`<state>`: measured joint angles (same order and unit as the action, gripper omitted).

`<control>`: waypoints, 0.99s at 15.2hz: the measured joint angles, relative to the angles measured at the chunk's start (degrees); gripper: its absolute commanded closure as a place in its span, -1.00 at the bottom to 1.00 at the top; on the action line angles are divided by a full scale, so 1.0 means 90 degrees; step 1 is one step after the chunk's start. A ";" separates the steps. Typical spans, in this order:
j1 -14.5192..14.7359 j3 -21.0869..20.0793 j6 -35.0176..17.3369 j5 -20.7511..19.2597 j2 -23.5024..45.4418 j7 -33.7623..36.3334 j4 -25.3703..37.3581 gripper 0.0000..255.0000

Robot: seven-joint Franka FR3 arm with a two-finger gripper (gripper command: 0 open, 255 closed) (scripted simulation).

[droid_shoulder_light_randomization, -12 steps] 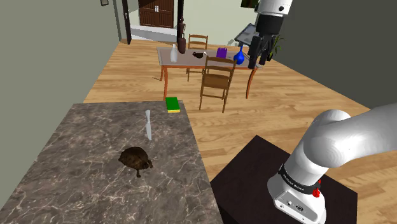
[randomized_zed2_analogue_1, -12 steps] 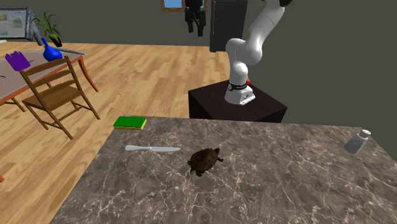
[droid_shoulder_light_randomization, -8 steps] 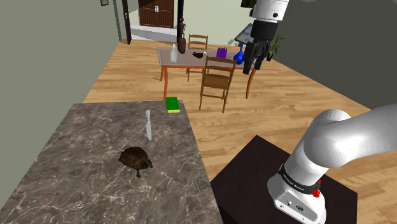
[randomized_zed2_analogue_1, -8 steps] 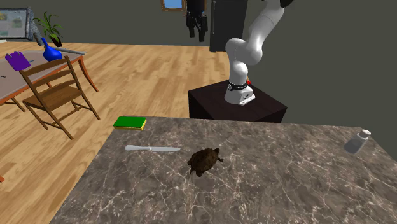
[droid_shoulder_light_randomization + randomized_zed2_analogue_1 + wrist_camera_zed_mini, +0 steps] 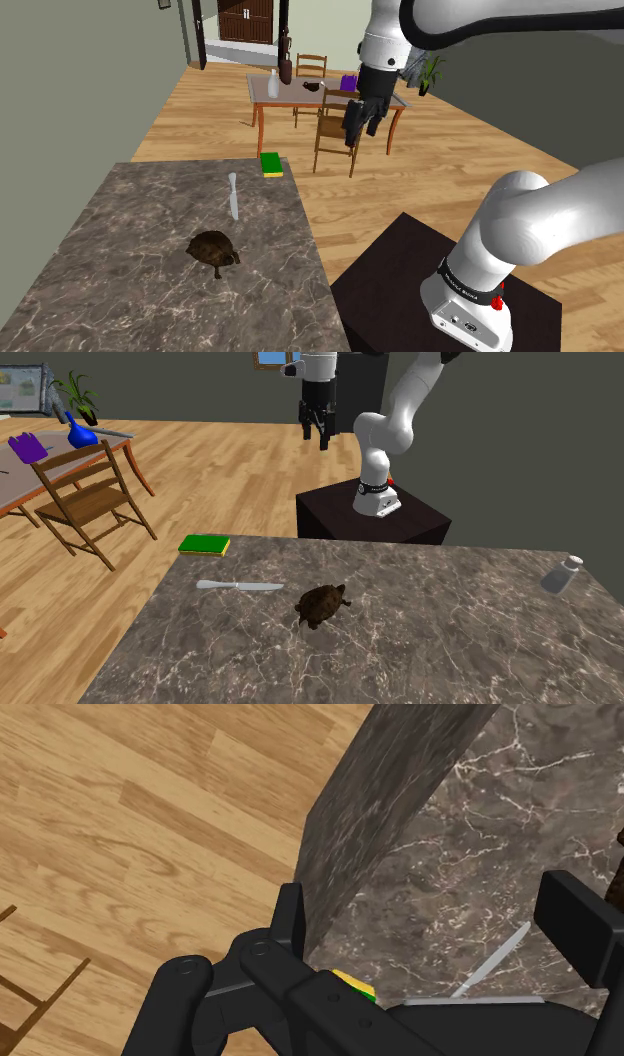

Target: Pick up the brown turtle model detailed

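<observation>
On the marble counter [image 5: 120, 230]: brown turtle [image 5: 213, 250] sits untouched, near the knife [image 5: 233, 195].
Gripper [image 5: 358, 122]: high over the wooden floor [image 5: 440, 160], well apart from the turtle, fingers spread, empty.
Progress: nothing done yet; approach, descent, grasp and lift all remain.

You won't find any text, label, brand or number that can be read here. The dark band [image 5: 463, 282] around the base of the white arm [image 5: 540, 215] bears pale marks, too small to make out.
</observation>
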<state>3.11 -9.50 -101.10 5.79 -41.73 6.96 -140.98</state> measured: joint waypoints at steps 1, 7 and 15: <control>0.0030 -0.0088 -0.0163 0.0033 0.0030 0.0071 -0.0084 -1.00; 0.0233 -0.0924 -0.1277 0.0259 0.0710 0.0799 -0.0242 -1.00; 0.0220 -0.2159 -0.2798 0.0022 0.2112 0.2008 -0.0064 -1.00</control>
<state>5.09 -28.93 -126.28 5.99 -22.72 25.03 -141.56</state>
